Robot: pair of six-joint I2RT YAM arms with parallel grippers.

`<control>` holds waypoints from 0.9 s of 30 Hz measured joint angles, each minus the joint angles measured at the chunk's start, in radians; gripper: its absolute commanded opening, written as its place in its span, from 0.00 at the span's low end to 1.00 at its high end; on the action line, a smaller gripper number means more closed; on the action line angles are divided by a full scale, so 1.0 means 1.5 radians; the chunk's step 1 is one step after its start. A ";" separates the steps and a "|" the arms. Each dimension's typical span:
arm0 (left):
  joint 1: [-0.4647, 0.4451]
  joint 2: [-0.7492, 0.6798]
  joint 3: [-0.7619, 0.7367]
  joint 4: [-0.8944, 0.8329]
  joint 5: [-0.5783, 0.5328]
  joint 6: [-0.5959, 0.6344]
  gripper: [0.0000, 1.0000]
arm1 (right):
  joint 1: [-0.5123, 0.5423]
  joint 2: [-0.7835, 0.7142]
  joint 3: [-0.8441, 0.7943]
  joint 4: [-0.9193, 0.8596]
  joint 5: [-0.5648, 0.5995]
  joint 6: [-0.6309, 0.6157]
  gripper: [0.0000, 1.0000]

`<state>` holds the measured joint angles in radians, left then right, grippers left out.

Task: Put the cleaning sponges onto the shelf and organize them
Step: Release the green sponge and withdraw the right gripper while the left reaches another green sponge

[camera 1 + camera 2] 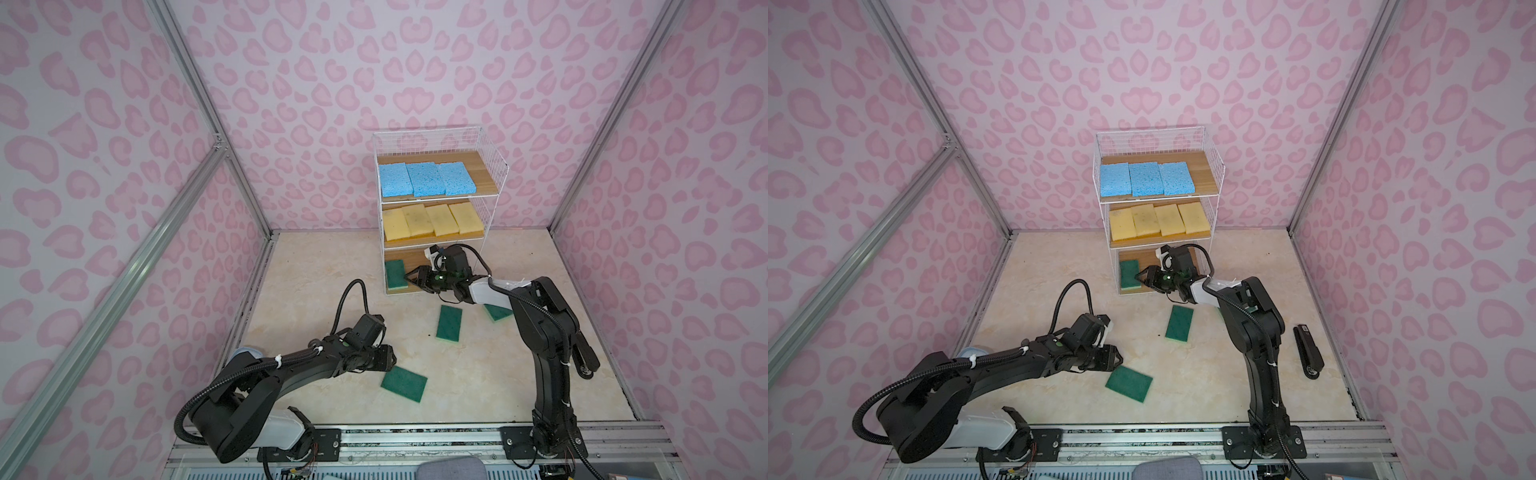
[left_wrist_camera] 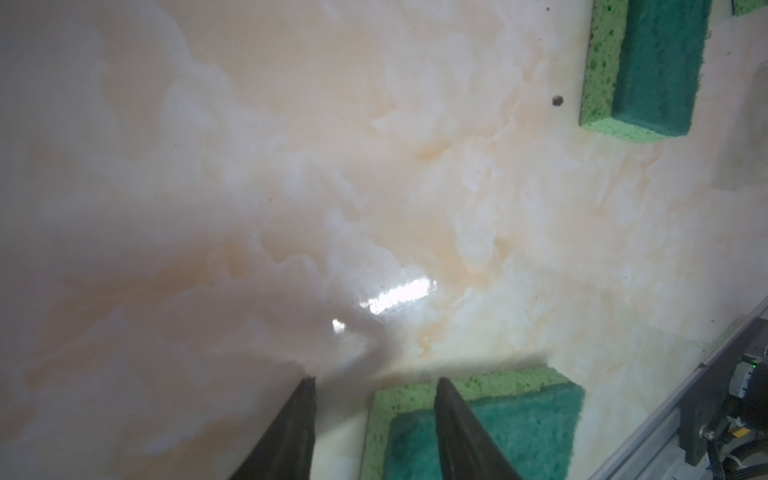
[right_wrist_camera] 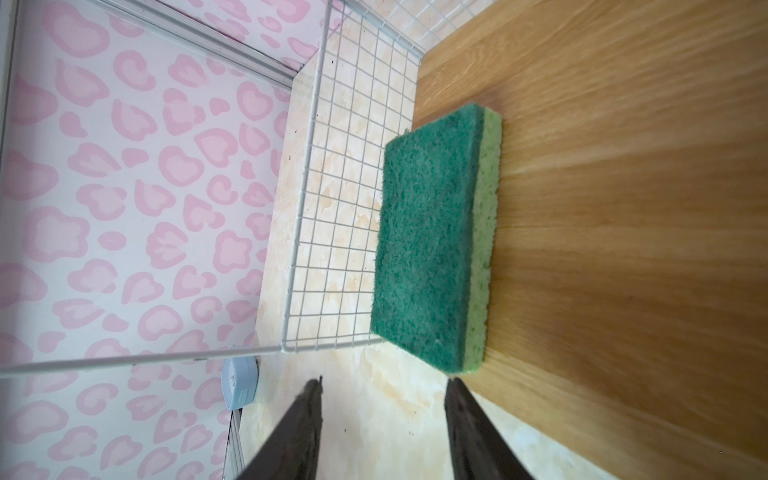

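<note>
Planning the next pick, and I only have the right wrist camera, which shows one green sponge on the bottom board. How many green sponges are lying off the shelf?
Observer: Three green sponges lie on the table: one in front of the shelf at, one partly under the right arm at, and one by the left gripper at.
Operator: Is the left gripper holding that one?
Observer: No, it is open at that sponge's edge, gripping nothing.
Operator: What's on the upper boards?
Observer: Three blue sponges on the top board, four yellow sponges on the middle one.
</note>
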<state>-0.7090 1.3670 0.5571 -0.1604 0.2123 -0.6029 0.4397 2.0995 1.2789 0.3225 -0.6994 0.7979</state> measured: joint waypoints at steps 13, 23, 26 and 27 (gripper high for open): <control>-0.002 -0.151 -0.045 -0.016 -0.018 -0.021 0.58 | 0.015 -0.095 -0.110 0.026 0.014 0.002 0.51; -0.003 -0.155 -0.090 -0.014 0.001 -0.010 0.53 | 0.031 -0.179 -0.190 0.047 0.027 0.002 0.51; -0.003 -0.147 -0.102 -0.006 0.004 -0.010 0.52 | 0.038 -0.201 -0.210 0.051 0.029 0.002 0.52; -0.004 -0.143 -0.104 -0.002 0.005 -0.010 0.52 | 0.039 -0.208 -0.217 0.051 0.030 0.002 0.52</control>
<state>-0.7155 1.1526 0.4007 -0.1627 0.2195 -0.6182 0.4988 1.7870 0.9535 0.3985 -0.6548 0.8009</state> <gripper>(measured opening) 0.523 0.518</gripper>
